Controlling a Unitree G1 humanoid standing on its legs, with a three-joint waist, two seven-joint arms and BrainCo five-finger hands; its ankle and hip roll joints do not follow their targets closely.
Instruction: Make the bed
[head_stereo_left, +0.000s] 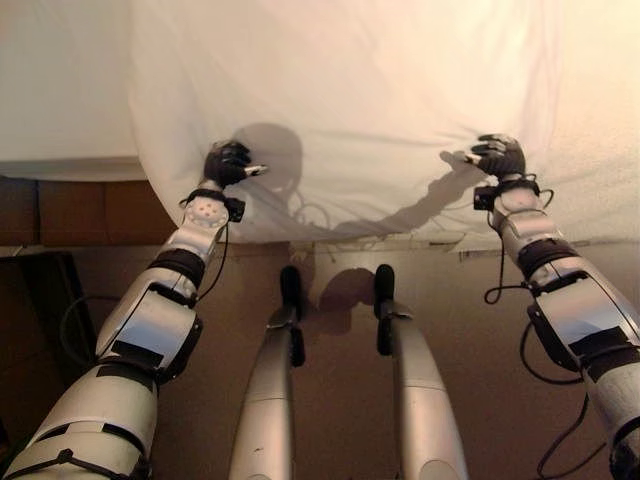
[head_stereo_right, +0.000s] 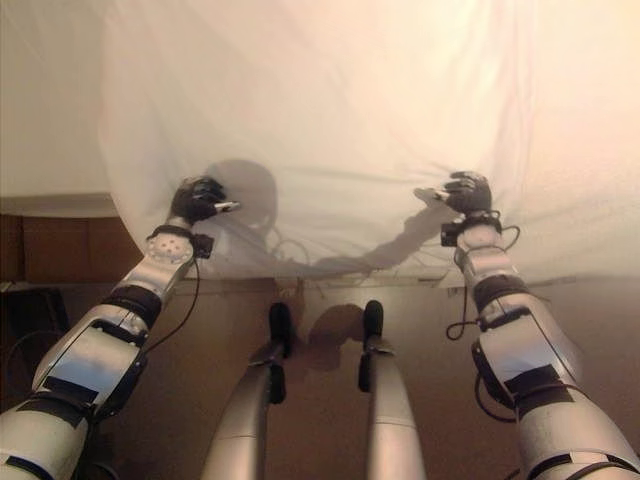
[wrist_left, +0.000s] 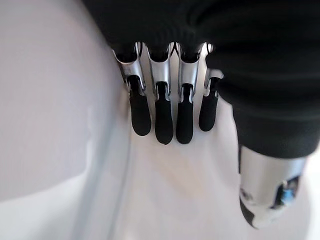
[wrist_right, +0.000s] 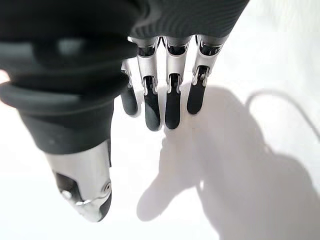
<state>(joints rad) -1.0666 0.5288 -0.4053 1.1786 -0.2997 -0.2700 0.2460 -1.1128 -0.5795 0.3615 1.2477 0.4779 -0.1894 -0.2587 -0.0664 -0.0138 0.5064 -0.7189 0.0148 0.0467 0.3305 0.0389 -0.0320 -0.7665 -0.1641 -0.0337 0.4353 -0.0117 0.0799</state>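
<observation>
A: Left eye view: white sheet (head_stereo_left: 350, 90) covers the bed from about 10 o'clock across to 2 o'clock, its lower edge hanging in a curve over the near side of the bed. A strip of mattress edge (head_stereo_left: 60, 168) shows at 9 o'clock, beside the sheet.

B: Hands?

A: Left hand (head_stereo_left: 228, 163) sits on the sheet at roughly 10 o'clock from picture centre, near the hanging edge. Right hand (head_stereo_left: 497, 155) sits at 2 o'clock, also on the sheet near its edge. The two are well apart.

B: Finger state, left?

A: Left wrist view: fingers (wrist_left: 162, 117) hang straight in a row, side by side, dark tips over the white cloth. Thumb (wrist_left: 265, 195) stands apart. No cloth pinched between them.

B: Touching the sheet?

A: Cannot tell from the wrist view whether the tips press it or hover just above.

B: Right?

A: Right wrist view: fingers (wrist_right: 172, 102) straight and close together, thumb (wrist_right: 85, 187) apart, nothing clamped. Their shadow falls on the sheet right beneath.

B: Below the bed?

A: Brown floor (head_stereo_left: 330, 400) at 6 o'clock; brown bed base (head_stereo_left: 90, 212) at 9 o'clock under the mattress.
</observation>
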